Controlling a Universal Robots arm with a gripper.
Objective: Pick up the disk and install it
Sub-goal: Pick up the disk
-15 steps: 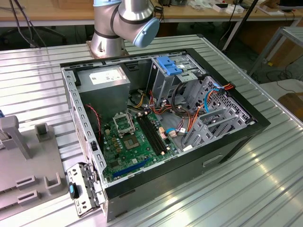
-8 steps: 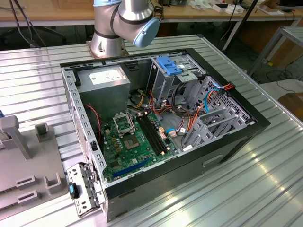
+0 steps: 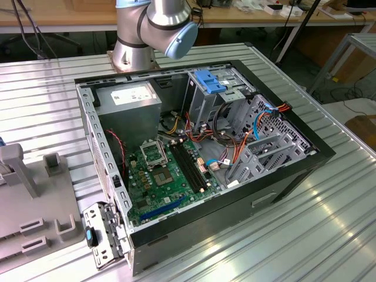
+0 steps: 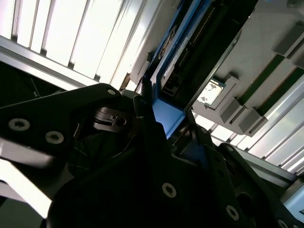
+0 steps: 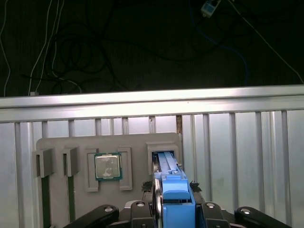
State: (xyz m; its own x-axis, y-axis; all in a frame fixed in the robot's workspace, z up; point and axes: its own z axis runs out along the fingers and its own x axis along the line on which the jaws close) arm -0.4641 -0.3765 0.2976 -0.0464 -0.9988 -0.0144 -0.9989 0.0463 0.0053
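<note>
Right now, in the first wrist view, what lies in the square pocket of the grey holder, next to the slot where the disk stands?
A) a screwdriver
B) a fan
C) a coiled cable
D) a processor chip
D: a green-edged processor chip with a metal lid lies flat in the pocket of the grey holder, beside the slot that holds the disk.

Exterior view: the open computer case (image 3: 205, 147) sits mid-frame on the worktop (image 3: 329, 235), arm base (image 3: 132, 53) behind it at upper centre, fixture tray (image 3: 35, 235) at lower left. First wrist view: the disk (image 5: 172, 187) stands in a tray slot beside a processor chip (image 5: 108, 166).
</note>
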